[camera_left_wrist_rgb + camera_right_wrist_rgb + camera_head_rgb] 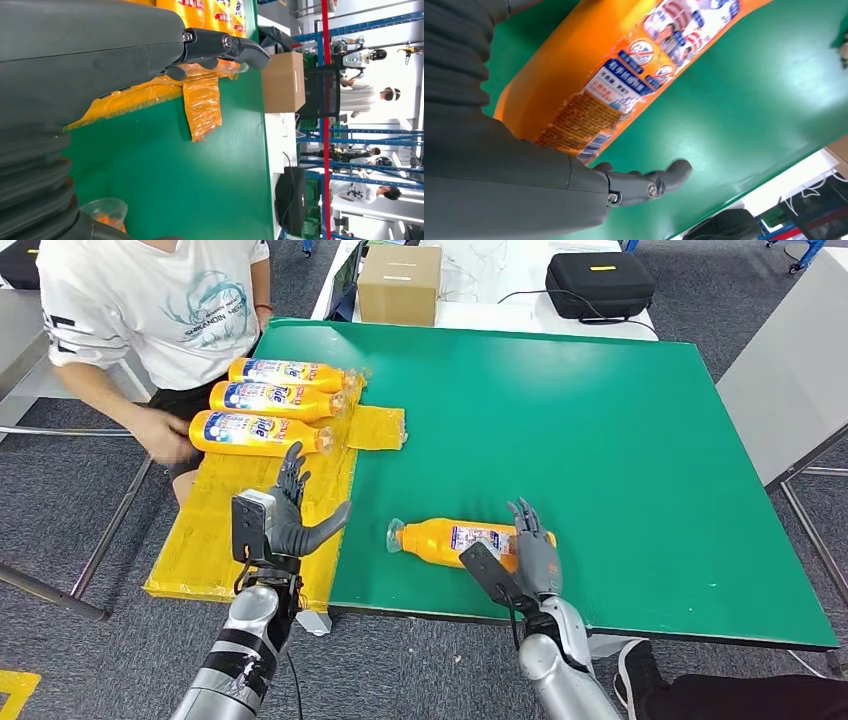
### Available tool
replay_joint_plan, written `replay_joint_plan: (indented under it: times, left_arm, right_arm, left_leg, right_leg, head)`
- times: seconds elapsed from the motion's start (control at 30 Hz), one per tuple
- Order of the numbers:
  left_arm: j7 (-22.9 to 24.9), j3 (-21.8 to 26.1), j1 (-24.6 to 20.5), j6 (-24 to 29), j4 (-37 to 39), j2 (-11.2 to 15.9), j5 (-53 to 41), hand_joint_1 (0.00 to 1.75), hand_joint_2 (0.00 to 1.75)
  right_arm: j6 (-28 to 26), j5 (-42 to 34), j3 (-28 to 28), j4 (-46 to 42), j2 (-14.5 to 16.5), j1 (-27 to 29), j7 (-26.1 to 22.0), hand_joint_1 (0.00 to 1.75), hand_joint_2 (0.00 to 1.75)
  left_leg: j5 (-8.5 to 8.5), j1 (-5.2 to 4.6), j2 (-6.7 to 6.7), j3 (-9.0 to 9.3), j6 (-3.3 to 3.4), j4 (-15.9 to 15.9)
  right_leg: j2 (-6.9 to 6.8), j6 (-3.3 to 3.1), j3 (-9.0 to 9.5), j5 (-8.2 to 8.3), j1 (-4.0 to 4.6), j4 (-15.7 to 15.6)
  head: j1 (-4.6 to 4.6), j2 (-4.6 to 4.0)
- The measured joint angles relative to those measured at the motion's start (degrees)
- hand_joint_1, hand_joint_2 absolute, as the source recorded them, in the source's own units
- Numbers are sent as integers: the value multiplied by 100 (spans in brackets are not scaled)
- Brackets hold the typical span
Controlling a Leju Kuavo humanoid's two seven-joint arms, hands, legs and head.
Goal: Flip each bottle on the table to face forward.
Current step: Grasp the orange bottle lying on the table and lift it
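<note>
On the green table mat (620,440) we see the lone orange plastic bottle with a printed label (455,540) lying on its side near the front edge, its long axis running from 9 to 3 o'clock, clear cap toward 9. Our right hand (530,540) sits at the bottle's 3 o'clock base end, fingers spread and hovering above it. Our left hand (295,510) hovers at the bottle's 9 o'clock, spread and empty.
</note>
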Motion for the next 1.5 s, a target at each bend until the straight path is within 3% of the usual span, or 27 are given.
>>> replay_joint_plan:
  times: [0.3,0.43,0.53,0.77,0.87,1.03,1.27,1.37,1.5]
  left_arm:
    - [81,67,115,-272,-120,0,6,0,175]
    - [108,128,157,-401,-183,0,16,0,175]
    - [92,175,169,-564,-193,0,47,0,175]
    - [-104,259,72,-891,-35,1,154,0,175]
    - [-143,272,4,-948,86,2,208,0,175]
    - [-198,264,-148,-977,289,2,251,0,175]
    - [-239,239,-312,-947,527,2,310,0,175]
    - [-235,238,-318,-781,534,2,260,0,175]
    - [-91,198,-317,-540,483,1,60,0,175]
  right_arm:
    - [724,999,103,256,-355,-291,573,2,175]
    - [1200,1183,225,375,-536,-462,688,143,175]
    - [1911,1061,356,470,-769,-710,634,168,175]
    - [3776,-163,791,600,-1713,-1454,294,175,175]
    - [4037,-653,1018,620,-2079,-1634,293,175,175]
    - [4241,-1498,1294,632,-2435,-1773,303,175,175]
    - [3868,-2096,1497,633,-2639,-1759,280,175,175]
    - [2775,-1935,1425,620,-2389,-1560,188,175,175]
    - [1004,-1385,1173,408,-1517,-1057,-58,175,175]
  left_leg:
    - [2,0,-2,1,2,0]
    - [2,-2,0,5,4,0]
    - [1,-2,9,17,5,0]
    - [19,-4,-23,29,26,1]
    - [22,-6,-30,24,30,1]
    - [21,-11,-31,21,31,3]
    - [19,-11,-26,13,31,3]
    - [18,-7,-26,8,29,2]
    - [12,2,-9,9,19,1]
  right_leg:
    - [-1,0,4,0,-1,-1]
    - [1,2,6,3,-1,-2]
    - [2,1,11,5,-1,-5]
    - [-24,10,39,10,-2,-8]
    - [-33,16,43,14,-4,-7]
    - [-37,19,38,15,-9,-7]
    - [-37,20,30,14,-8,-6]
    - [-37,19,29,13,-3,-5]
    - [-17,16,15,11,5,-2]
  head:
    - [0,0]
    - [-1,0]
    - [-1,0]
    - [-1,0]
    - [-1,0]
    - [-2,0]
    - [-2,0]
    - [-1,0]
    - [-3,0]
